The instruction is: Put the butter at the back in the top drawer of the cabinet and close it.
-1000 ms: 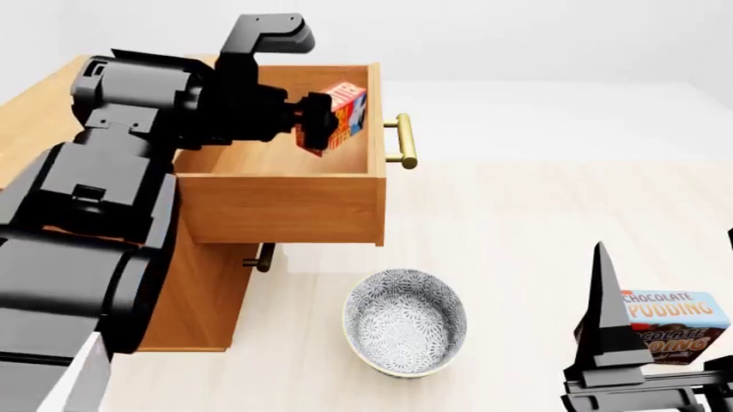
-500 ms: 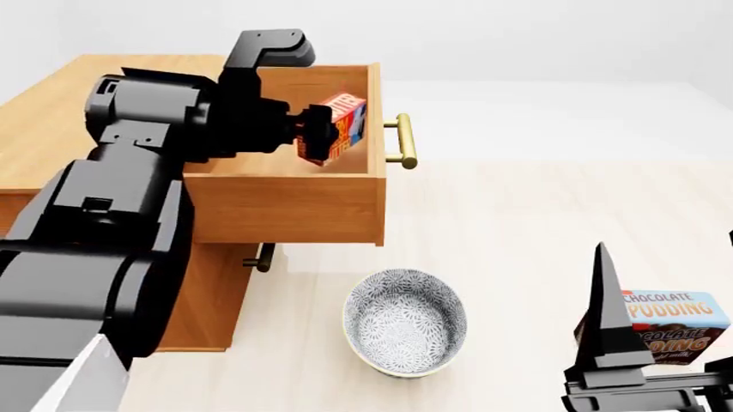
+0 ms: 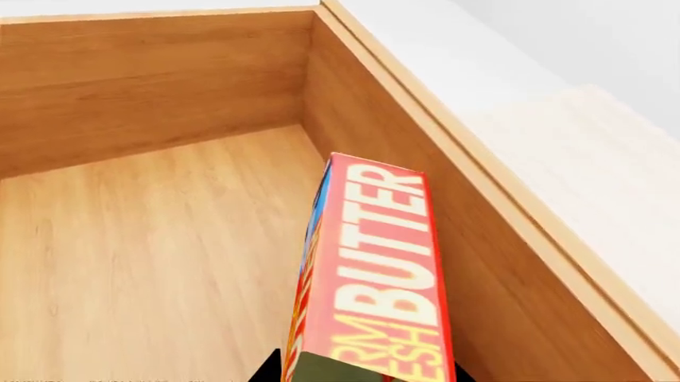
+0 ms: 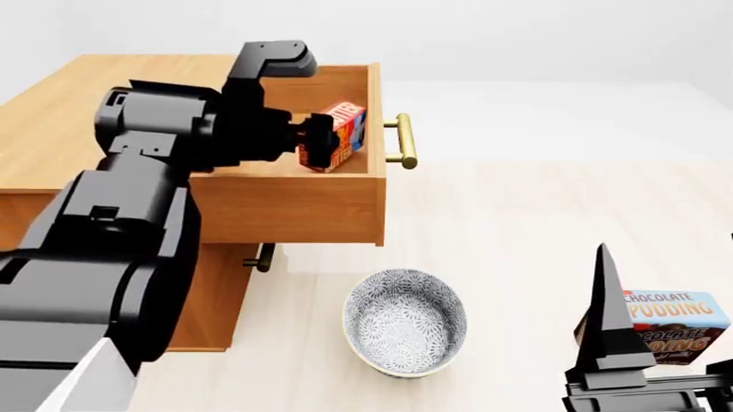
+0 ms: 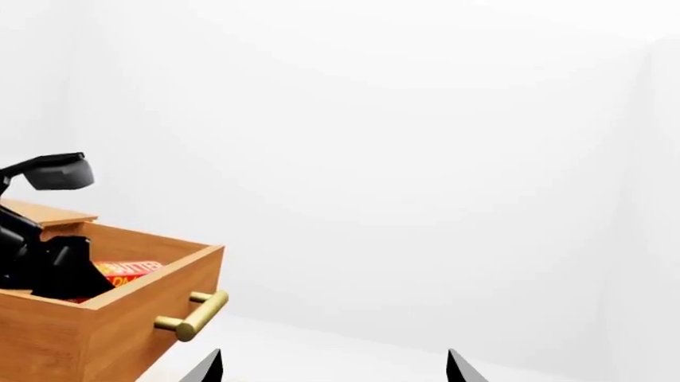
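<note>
Orange-red and yellow, the small cardboard butter carton (image 4: 333, 136) sits clamped in your left pincer (image 4: 311, 138), held inside the open top drawer (image 4: 287, 206) of the light-brown wooden cabinet (image 4: 69, 129). Seen from the head camera, the carton hangs near the drawer's front wall, close to the brass bar handle (image 4: 402, 142), with its blue side turned away from the handle. The left wrist camera shows the carton end-on, lettered "BUTTER", just beside one side wall of the drawer. You cannot tell from either view whether the carton already touches the drawer floor.

Your right pincer (image 5: 331, 368) is spread wide and empty, held low near the dark brown and blue chocolate pudding box (image 4: 675, 326). A blue-and-white patterned ceramic bowl (image 4: 406, 321) rests on the pale surface (image 4: 550, 223) between the cabinet and that box.

The carton looks light and fairly stiff, though thin card would dent under a hard squeeze. Its printed faces are probably smooth, so a grip across the two broad flat sides seems safest. The drawer stands fully pulled out and is not yet closed.
</note>
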Controlling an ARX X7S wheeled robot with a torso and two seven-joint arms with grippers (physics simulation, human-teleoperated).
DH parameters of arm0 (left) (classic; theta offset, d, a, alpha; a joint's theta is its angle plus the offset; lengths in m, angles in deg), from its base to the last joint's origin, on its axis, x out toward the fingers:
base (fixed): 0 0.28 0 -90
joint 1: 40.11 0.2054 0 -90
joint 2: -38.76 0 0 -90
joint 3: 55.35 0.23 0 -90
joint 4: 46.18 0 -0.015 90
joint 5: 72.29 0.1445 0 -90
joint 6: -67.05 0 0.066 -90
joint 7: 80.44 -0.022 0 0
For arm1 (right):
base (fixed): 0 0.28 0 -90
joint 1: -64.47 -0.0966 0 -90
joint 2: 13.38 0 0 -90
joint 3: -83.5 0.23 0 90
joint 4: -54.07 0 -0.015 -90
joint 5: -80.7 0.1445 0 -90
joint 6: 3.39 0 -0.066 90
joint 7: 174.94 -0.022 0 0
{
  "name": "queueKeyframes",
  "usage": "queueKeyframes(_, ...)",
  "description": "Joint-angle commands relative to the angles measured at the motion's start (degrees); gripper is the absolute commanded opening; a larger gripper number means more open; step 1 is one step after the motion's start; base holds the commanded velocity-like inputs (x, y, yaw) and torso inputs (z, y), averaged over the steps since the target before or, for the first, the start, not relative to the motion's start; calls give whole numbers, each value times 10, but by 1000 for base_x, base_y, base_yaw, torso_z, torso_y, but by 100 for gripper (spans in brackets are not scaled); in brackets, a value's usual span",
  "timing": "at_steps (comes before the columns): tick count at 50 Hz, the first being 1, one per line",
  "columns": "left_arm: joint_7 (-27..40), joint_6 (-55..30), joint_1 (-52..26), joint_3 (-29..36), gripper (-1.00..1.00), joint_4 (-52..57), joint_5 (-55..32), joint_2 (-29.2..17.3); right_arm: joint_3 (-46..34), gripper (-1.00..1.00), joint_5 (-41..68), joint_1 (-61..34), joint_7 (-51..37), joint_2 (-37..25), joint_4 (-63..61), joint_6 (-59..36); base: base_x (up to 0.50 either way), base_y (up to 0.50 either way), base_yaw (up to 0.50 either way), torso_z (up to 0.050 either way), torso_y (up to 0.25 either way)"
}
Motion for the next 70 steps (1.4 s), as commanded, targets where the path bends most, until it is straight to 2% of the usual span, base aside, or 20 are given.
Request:
queueKeyframes(1,2,-2,-6,-31,-100,0,-18,3,0,100,-2,2,-2,0,0,1,0,0,0,0,0)
queueKeyframes(43,1,0,5,-27,-100,0,-18,3,0,100,-10,8,-7,0,0,3,0,0,-1,0,1)
queueKeyframes(44,1,0,5,-28,100,0,-19,2,0,100,-10,8,-7,0,0,4,0,0,0,0,0)
queueKeyframes(70,30,-1,-28,-38,100,0,-16,0,1,100,-14,9,-10,0,0,5,0,0,0,0,0)
